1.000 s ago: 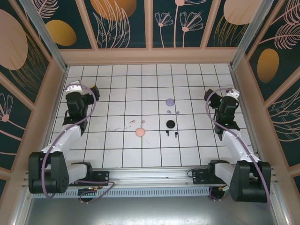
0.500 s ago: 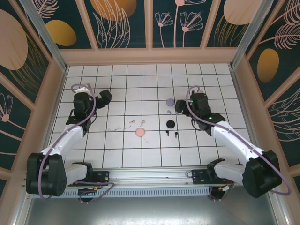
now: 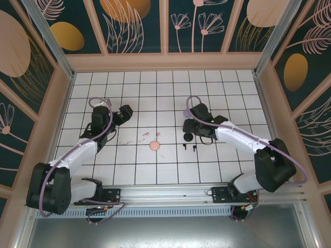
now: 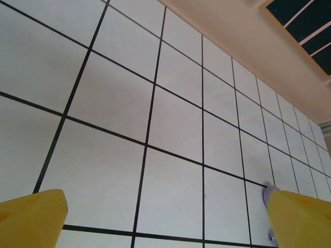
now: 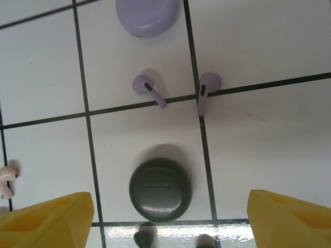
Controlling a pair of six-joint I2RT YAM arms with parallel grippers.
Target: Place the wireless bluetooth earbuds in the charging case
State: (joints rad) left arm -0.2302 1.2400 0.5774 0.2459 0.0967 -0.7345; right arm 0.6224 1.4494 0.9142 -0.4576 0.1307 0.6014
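The right claw (image 5: pixel 166 223) stands with its yellow fingers (image 5: pixel 46 219) spread wide and nothing between them. Over the last second we see its arm swing in from the right margin of the white gridded table (image 3: pixel 129 170) to hang above the lavender and black sets. The approach is still under way, and we judge that the first pick-up comes next. The round black plastic case (image 5: pixel 160 189), apparently closed, lies just ahead of the fingertips, midway between them. The two black earbuds (image 5: pixel 144 238) sit nearer still, between the fingers. Farther ahead lie the two lavender stemmed earbuds (image 5: pixel 149 89), apart from each other, and beyond them the round lavender plastic case (image 5: pixel 147 15). One pink earbud (image 5: pixel 6 182) lies outside one finger. The left claw (image 4: pixel 165 219), likewise open and empty, has advanced toward the middle; the round pink case (image 3: pixel 154 146) is well apart from it.
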